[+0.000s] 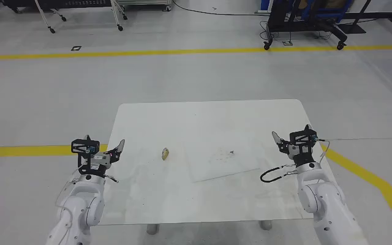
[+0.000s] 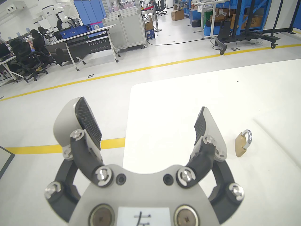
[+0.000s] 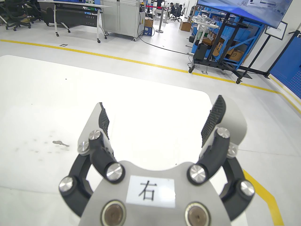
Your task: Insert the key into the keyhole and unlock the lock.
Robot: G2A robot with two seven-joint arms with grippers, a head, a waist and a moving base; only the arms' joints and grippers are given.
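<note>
A small brass padlock with a silver shackle lies on the white table, left of centre; the left wrist view has it a short way off. A small metal key lies near the table's middle, on a smudged transparent sheet, and appears in the right wrist view. My left gripper hovers at the table's left edge, open and empty. At the right edge, my right gripper is open and empty too.
A thin transparent sheet lies flat on the table's middle right. A black cable loops beside the right arm. Around the table is open floor with yellow lines; wheeled racks stand far behind.
</note>
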